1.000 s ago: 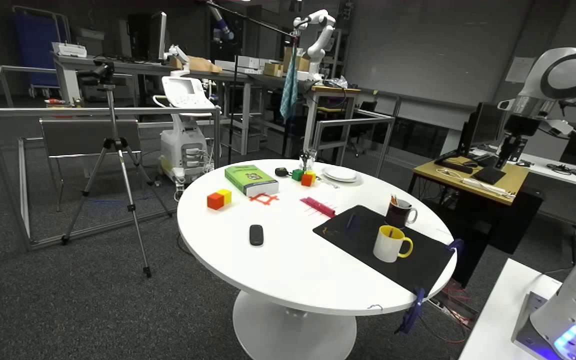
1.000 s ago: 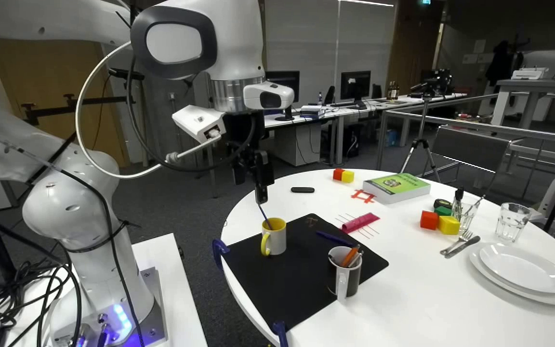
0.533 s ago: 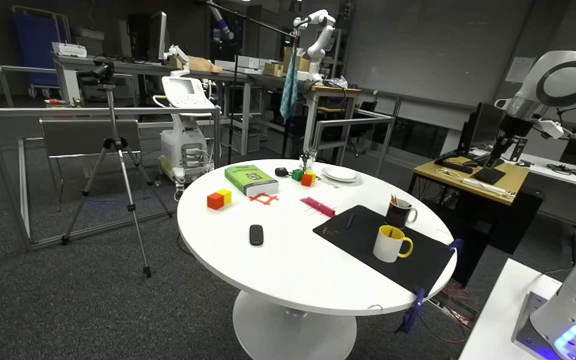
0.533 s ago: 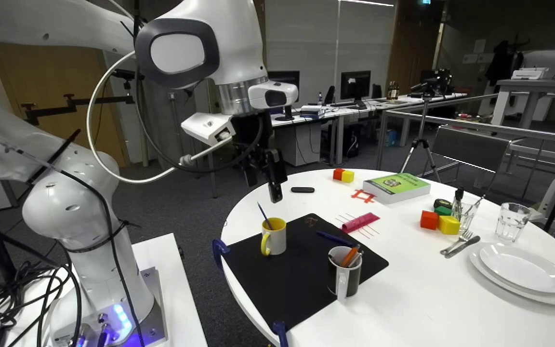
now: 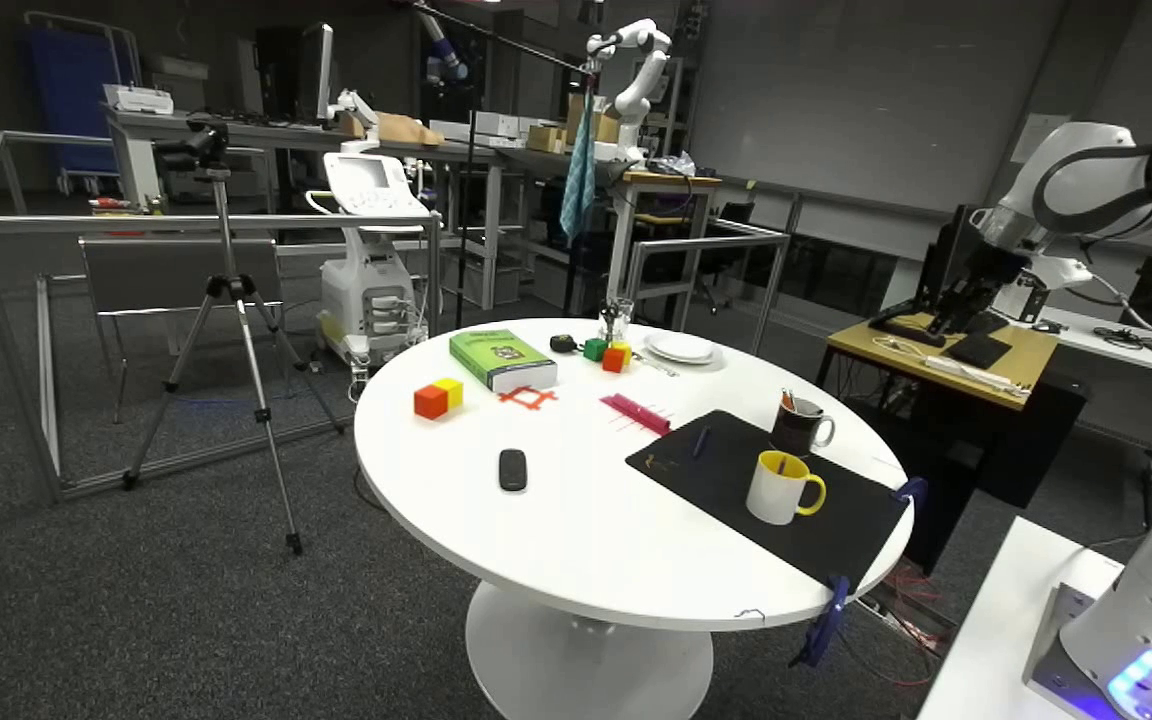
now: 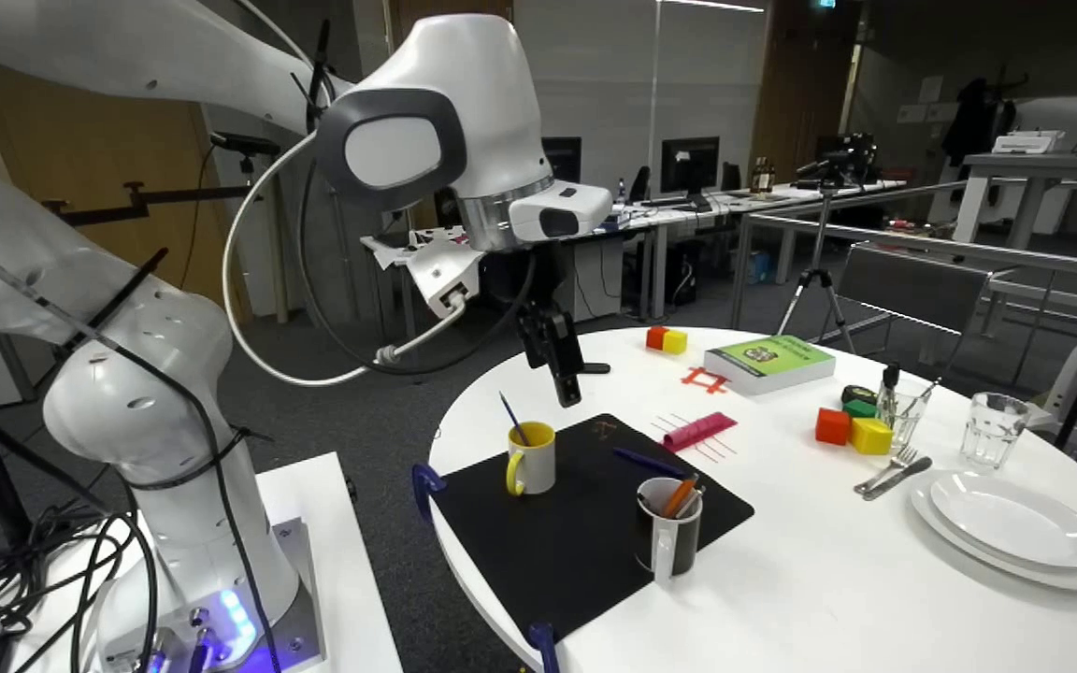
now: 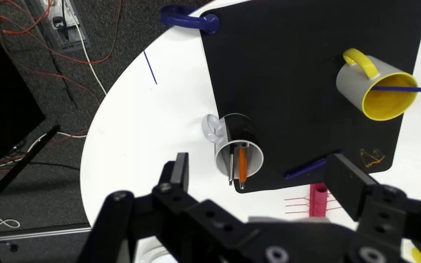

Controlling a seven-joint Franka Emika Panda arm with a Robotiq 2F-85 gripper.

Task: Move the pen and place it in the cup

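A blue pen (image 7: 305,168) lies flat on the black mat (image 6: 548,551), partly behind a finger in the wrist view; the pen (image 6: 648,462) shows whole in an exterior view. The cup (image 7: 239,126) is a dark mug with a white inside and pale handle, upright at the mat's edge (image 6: 685,544). Inside it stand an orange pen (image 7: 242,166) and a silver one. My gripper (image 7: 260,168) is wide open, nothing between its fingers. In both exterior views the gripper (image 6: 568,397) hangs tilted in the air, apart from pen and cup.
On the mat stands a white mug with yellow inside (image 6: 538,472), a blue pen (image 6: 513,418) sticking up from it. Blue clamps (image 6: 424,488) grip the table edge. A pink object (image 6: 699,430), a green book (image 5: 503,358), coloured blocks (image 6: 852,433), glasses (image 6: 995,430) and plates (image 6: 1025,528) stand farther off.
The arm has swung sideways and its hand has tilted, carrying the open gripper from behind the yellow mug's pen to the space beyond the mug. The things on the table have not moved.
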